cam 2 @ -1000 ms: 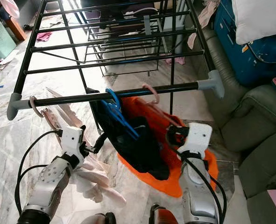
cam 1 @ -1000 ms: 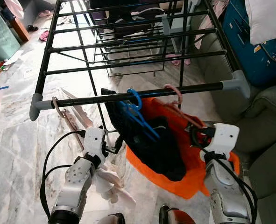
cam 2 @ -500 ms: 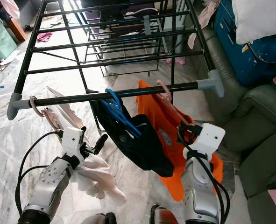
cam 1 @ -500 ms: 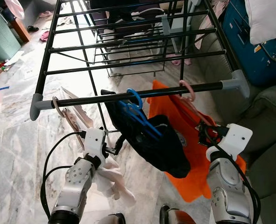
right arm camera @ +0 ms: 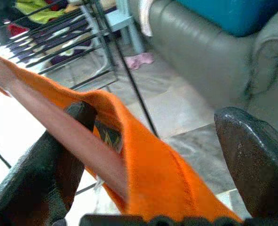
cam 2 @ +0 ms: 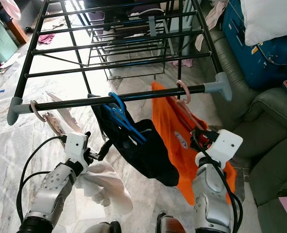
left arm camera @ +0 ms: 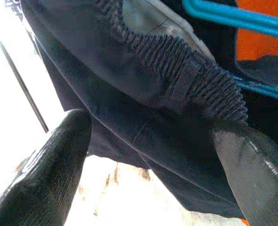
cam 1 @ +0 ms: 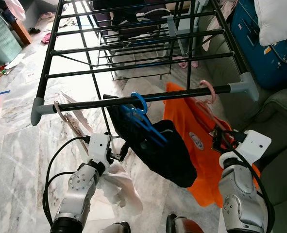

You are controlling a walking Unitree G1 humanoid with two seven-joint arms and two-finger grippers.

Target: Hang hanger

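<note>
Holding: my right claw (cam 2: 200, 137) is spread wide around the pink hanger (cam 1: 207, 92), not gripping it.
Hanger: hook on the front rail (cam 1: 133, 99), carrying the orange shirt (cam 2: 170, 136).
Left claw (cam 1: 118, 154): open, beside the dark garment (cam 1: 158, 150).

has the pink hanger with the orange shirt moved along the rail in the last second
Yes. The pink hanger has slid along the front rail toward the grey end cap on the robot's right, away from the blue hanger.
</note>
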